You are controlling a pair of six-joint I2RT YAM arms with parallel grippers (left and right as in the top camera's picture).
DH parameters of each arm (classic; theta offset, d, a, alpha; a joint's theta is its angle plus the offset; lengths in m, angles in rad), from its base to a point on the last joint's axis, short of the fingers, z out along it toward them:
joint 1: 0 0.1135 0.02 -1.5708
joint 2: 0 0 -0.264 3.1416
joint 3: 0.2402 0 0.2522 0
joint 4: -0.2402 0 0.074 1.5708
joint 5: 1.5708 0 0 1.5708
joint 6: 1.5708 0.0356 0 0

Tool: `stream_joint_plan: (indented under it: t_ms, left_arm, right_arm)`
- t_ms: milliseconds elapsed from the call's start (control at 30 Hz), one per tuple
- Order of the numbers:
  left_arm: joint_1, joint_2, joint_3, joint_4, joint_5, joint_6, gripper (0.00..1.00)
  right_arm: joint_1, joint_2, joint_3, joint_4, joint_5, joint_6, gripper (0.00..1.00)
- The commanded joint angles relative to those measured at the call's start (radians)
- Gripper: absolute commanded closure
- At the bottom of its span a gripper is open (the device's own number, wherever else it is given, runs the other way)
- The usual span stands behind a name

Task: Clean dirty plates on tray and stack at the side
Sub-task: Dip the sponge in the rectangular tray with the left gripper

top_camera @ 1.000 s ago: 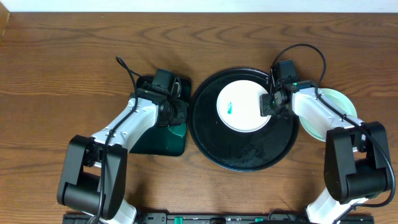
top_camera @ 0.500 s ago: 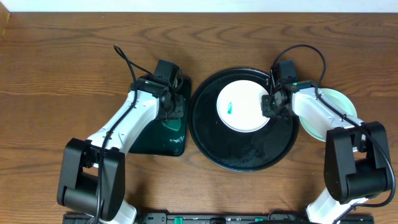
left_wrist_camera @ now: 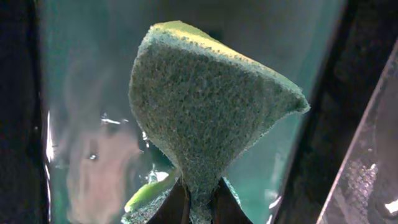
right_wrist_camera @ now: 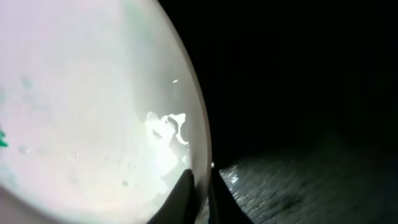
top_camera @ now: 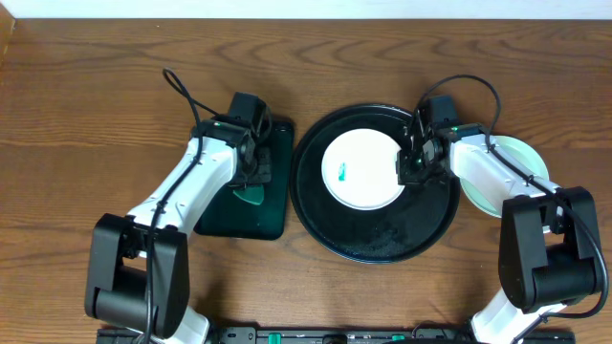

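Slid the dirty plate (top_camera: 361, 170) leftward across the black tray (top_camera: 382, 234) since half a second earlier, and shifted the left gripper (top_camera: 252, 164) slightly left over the dark-green tray (top_camera: 273, 218).

Overhead: found the dirty plate left of centre on the black tray, with a green smear (top_camera: 342, 174) on its left half. Placed the right gripper (top_camera: 413, 164) at its right rim. Noted a pale mint plate (top_camera: 521, 153) on the table right of the black tray, partly under the right arm.

Left wrist: showed the left gripper (left_wrist_camera: 200, 200) closed to a narrow gap, pinching the green sponge (left_wrist_camera: 205, 118) by its middle, above the dark-green tray (left_wrist_camera: 81, 93).

Right wrist: showed the right gripper (right_wrist_camera: 200, 194) nearly closed, clamped across the rim of the dirty plate (right_wrist_camera: 81, 93), over the wet black tray (right_wrist_camera: 298, 186).
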Motion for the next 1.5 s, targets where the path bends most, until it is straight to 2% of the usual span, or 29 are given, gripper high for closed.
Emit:
stream_joint_plan:
  t_ms: [0, 200, 300, 400, 467, 533, 600, 633, 667, 867, 1467]
  left_arm:
    - [0.006, -0.027, 0.021, -0.003, -0.016, -0.001, 0.93]
    - [0.006, -0.027, 0.021, -0.003, -0.017, -0.001, 0.93]
    - [0.006, -0.027, 0.021, -0.003, -0.017, -0.001, 0.92]
    - [0.006, -0.027, 0.021, -0.003, -0.016, -0.001, 0.92]
    - [0.006, -0.027, 0.021, -0.003, -0.017, -0.001, 0.92]
    - [0.006, -0.027, 0.021, -0.003, -0.016, -0.001, 0.92]
    - [0.006, -0.027, 0.021, -0.003, -0.016, -0.001, 0.92]
    - [0.006, -0.027, 0.021, -0.003, -0.017, -0.001, 0.92]
    - [0.006, -0.027, 0.021, -0.004, -0.016, -0.001, 0.92]
    - [0.006, -0.027, 0.021, -0.003, -0.017, 0.003, 0.92]
    - [0.007, -0.048, 0.021, 0.0, -0.069, 0.033, 0.93]
  right_arm:
    - [0.005, -0.006, -0.004, -0.017, -0.068, 0.06, 0.88]
    - [0.005, -0.006, -0.004, 0.022, -0.066, 0.023, 0.71]
    - [0.005, -0.006, -0.004, 0.082, -0.019, -0.039, 0.66]
    - [0.005, -0.006, -0.004, 0.095, 0.053, -0.038, 0.65]
    - [0.005, -0.006, -0.009, 0.099, 0.058, -0.038, 0.67]
    - [0.005, -0.006, -0.015, 0.106, 0.058, -0.038, 0.74]
    - [0.005, -0.006, -0.025, 0.119, 0.057, -0.038, 0.84]
    - [0.005, -0.006, -0.028, 0.121, 0.053, -0.038, 0.96]
    - [0.005, -0.006, -0.028, 0.121, 0.051, -0.035, 0.99]
    - [0.005, -0.006, -0.028, 0.113, -0.076, -0.031, 0.99]
    - [0.008, -0.075, -0.026, 0.037, -0.042, 0.015, 0.99]
